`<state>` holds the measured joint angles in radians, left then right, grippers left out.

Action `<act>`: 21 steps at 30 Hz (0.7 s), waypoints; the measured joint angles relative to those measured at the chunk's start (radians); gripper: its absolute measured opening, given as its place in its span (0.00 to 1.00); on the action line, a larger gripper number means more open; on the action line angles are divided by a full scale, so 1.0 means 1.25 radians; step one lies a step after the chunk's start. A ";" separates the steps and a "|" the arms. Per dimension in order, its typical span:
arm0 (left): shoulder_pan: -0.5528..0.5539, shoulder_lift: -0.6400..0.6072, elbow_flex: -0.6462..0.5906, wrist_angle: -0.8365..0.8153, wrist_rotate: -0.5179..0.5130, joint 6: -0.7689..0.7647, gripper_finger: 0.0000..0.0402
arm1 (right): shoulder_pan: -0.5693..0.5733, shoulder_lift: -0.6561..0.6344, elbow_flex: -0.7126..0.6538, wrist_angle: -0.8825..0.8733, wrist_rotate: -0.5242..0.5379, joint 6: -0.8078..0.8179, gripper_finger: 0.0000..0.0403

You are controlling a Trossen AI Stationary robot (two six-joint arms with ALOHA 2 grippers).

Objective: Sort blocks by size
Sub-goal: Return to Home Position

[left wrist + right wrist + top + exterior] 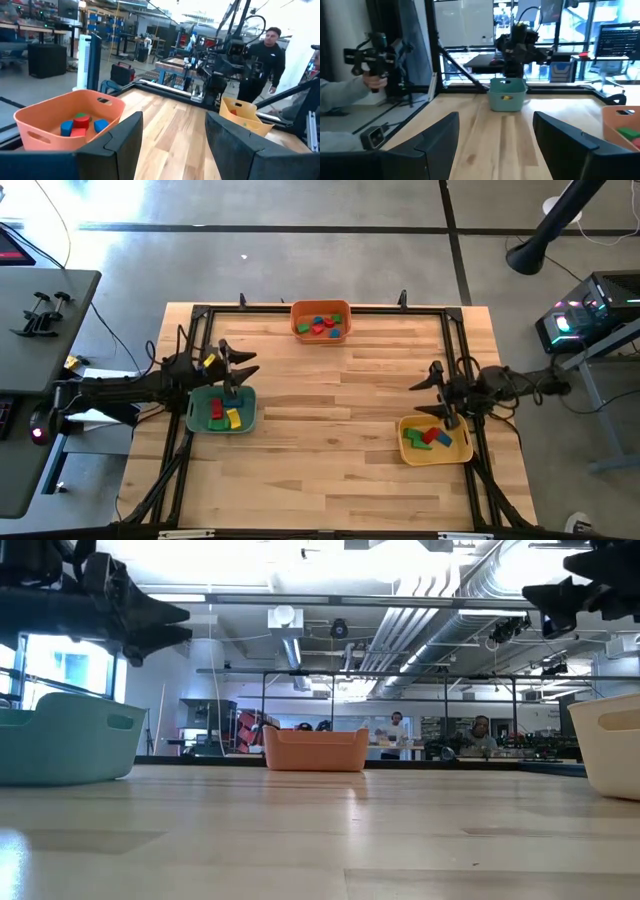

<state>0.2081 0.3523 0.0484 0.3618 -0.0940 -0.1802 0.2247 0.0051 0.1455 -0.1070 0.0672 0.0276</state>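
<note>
A wide workshop hall with a grey floor (pixel 300 240) and ceiling ducts (pixel 450 595) surrounds the pale wooden counter (pixel 330 400), which a black frame (pixel 320 310) borders. Bare wood lies between the two claws.

The left claw (pixel 243 366) hangs raised over the rim of a teal bin (pixel 195 412), its fingers spread and gripping nothing. The right claw (pixel 425 392) faces it from well apart. It is likewise spread and empty, raised just beside a yellow bin (pixel 405 442). An orange bin (pixel 297 320) sits at the counter's far edge, well apart from both claws and roughly between them.

A person (pixel 262 55) in dark clothes stands off the counter behind the right claw. A hand (pixel 372 82) in a grey sleeve grips a black device off the counter's side, away from the left claw.

All the blocks (pixel 224 414) lie inside bins. Red, yellow and green ones are under the left claw, and green, red and blue ones are beside the right claw. Red, green and blue ones are in the orange bin.
</note>
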 joint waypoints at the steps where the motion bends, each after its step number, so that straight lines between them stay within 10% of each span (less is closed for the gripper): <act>1: 0.000 0.000 -0.002 0.000 0.001 0.000 0.50 | -0.008 0.000 0.000 0.003 -0.001 -0.001 0.62; 21: 0.001 -0.061 -0.002 -0.097 0.062 0.104 0.50 | -0.180 0.000 -0.108 0.176 -0.167 -0.001 0.62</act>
<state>0.2092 0.2765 0.0456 0.2401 -0.0168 -0.0509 0.0002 0.0048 0.0101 0.1133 -0.1413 0.0257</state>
